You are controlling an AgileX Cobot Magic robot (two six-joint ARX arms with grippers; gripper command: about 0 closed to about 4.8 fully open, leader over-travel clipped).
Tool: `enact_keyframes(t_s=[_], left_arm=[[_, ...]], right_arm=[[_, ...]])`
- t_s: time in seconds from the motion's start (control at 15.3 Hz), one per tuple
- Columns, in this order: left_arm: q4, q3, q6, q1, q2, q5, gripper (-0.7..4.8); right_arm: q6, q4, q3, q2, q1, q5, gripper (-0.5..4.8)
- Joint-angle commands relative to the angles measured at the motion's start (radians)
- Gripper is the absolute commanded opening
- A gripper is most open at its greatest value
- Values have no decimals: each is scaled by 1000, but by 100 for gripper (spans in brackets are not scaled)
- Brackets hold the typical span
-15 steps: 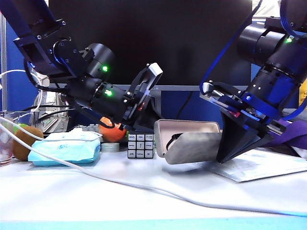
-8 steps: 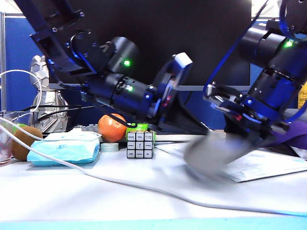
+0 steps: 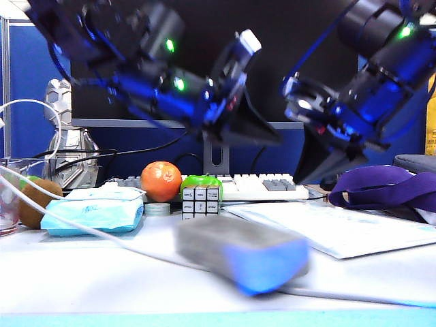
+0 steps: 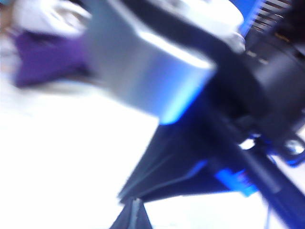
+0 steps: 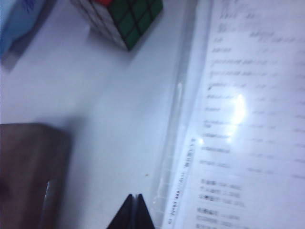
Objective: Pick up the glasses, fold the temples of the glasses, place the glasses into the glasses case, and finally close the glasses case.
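**A:** Both sets of jaws are pinched together with nothing in them. The left gripper (image 3: pixel 262 133) hangs above the middle of the table, and the right gripper (image 3: pixel 320 160) is up over the right side, above the paper sheet (image 3: pixel 340 228). Neither touches anything.

**B:** So where's the glasses case (image 3: pixel 242 252)?

**A:** Down on the table (image 3: pixel 82 272) near the front edge, around the middle, shut as far as the blur lets anyone tell. It's smeared in the exterior view, so it may not be at rest. The glasses aren't visible anywhere; my guess is they're inside, and with the lid down the job looks about finished, which would explain both arms being clear of it.

**B:** Do the wrist cams add anything?

**A:** A bit. The right wrist view shows its gripper (image 5: pixel 134 212) tips meeting in a point over bare table, with the puzzle cube (image 5: pixel 126 19) and the case's edge (image 5: pixel 28 171) off to the sides. The left wrist view is badly blurred: its gripper (image 4: pixel 135 214) tips look closed, with the other arm beyond. Only the exterior view shows the whole case.
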Motion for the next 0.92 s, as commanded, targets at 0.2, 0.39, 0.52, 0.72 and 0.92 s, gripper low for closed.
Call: enact_keyframes(t_s=[0.2,0.39,0.52,0.72,0.92], left_arm=[[-17,3,-13,10,-93,-214,-6],[-18,3,-19,9,-162,-316,-7],[-33,3,-39,9,-225,-376,-7],[-111,3,-37,8,-368,-503,-6],[-197,3,-36,8,-518,-547,-7]], right_arm=[[0,22,38,-54,0,10,-6],[0,86,56,-98,0,9,-6],[1,148,56,-145,0,13,-6],[37,175,57,-261,0,12,-6],[41,142,57,-436,0,31,-6]])
